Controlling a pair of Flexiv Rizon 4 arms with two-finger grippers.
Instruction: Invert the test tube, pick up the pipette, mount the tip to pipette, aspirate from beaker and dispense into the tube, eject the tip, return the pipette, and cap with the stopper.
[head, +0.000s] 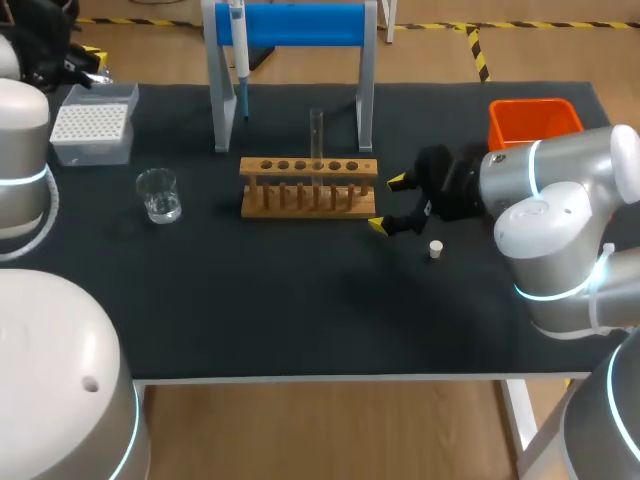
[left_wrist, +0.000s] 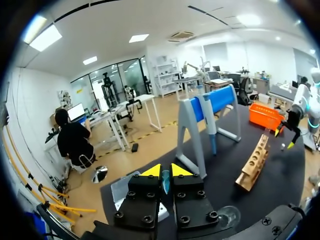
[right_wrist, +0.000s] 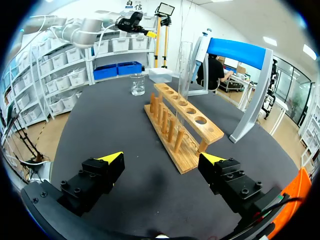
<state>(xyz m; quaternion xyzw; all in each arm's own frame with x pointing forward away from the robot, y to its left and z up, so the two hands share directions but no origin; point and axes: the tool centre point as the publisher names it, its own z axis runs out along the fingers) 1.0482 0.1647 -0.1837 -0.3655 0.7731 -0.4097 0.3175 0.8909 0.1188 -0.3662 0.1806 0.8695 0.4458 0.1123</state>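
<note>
A: What is seen at the far left?
B: The left tool (left_wrist: 165, 171) is held over the back-left edge of the table (head: 300, 300). Its tips are pressed together and something thin is gripped. The tip box (head: 92, 125) is seen under it.

A: And next to that?
B: The beaker (head: 158, 194) is set upright on the table, in front of the tip box and a little to its right. The pipette (head: 240, 55) is hung on the left end of the blue stand (head: 300, 25), pointed down.

A: What is in the middle?
B: The rack (head: 308, 186) is placed in front of the stand. The tube (head: 317, 135) is stood upright in a hole near the rack's middle. Which end is up cannot be told.

A: And on the right?
B: The right tool (head: 390, 203) is held low just beside the rack's right end. Its fingers are spread wide and nothing is between them. In the right wrist view the rack is seen straight ahead. The stopper (head: 435, 249) is seen on the table near that tool, not touched. The bin (head: 533, 120) is set at the back right.
</note>
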